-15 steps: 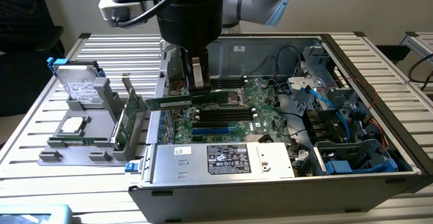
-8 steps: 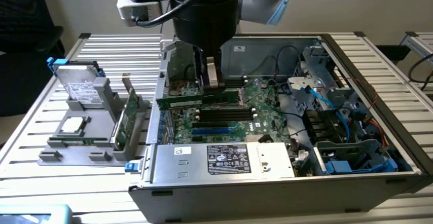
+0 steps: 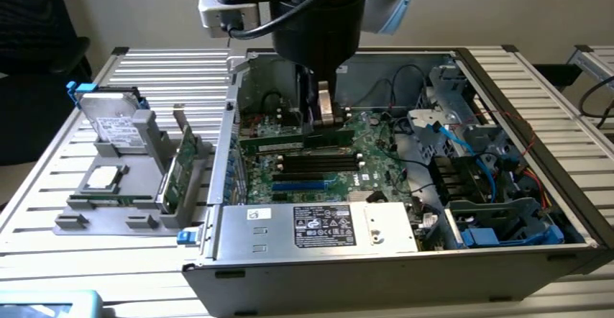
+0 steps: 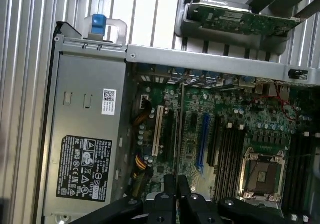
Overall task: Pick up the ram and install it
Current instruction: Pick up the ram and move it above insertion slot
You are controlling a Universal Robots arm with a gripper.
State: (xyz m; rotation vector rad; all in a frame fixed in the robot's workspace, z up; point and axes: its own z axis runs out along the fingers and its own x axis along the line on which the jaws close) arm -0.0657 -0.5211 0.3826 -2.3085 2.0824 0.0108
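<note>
Presently the gripper (image 3: 323, 120) is lowered into the open computer case (image 3: 384, 282), over the motherboard (image 3: 376, 152) on the case's floor. Its fingers (image 4: 170, 183) are drawn close together and, as far as the wrist view lets me judge, pinch the top edge of the ram (image 3: 287, 143), which shows there as a thin line running away from the fingertips. In the exterior view the ram hangs from the fingers, held in the air above the board. It is not in a slot.

The power supply (image 3: 321, 226) with its black label fills the case's near corner. Outside the case, by the wall on the exterior view's left, a grey stand (image 3: 106, 214) holds a silver hard drive (image 3: 115, 127) and a green expansion card (image 3: 177, 167), both well apart from the gripper.
</note>
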